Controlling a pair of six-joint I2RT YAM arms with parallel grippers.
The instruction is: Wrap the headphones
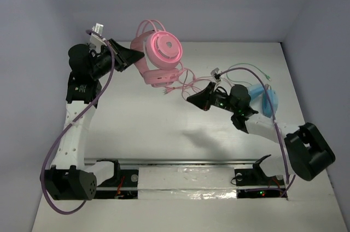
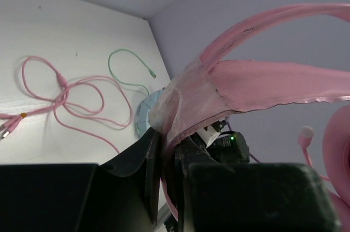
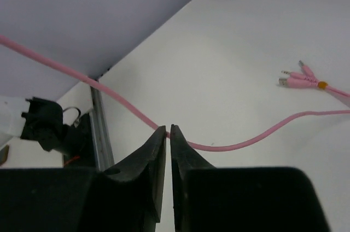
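At the far side of the table (image 1: 153,128), the left gripper (image 1: 139,56) is clenched on the wide headband (image 2: 262,84) strap of the pink headphones (image 1: 162,51), holding them up with one round ear cup (image 1: 165,48) facing the ceiling. The lower cup hangs clear of the surface. Their pink cable (image 3: 229,146) lies in loose loops on the table and runs behind the fingertips of the right gripper (image 3: 168,132), which is closed without holding it. The plugs (image 3: 299,79) rest on the table beyond. Blue headphones (image 1: 267,100) with a green cable (image 2: 128,70) lie beside the right arm.
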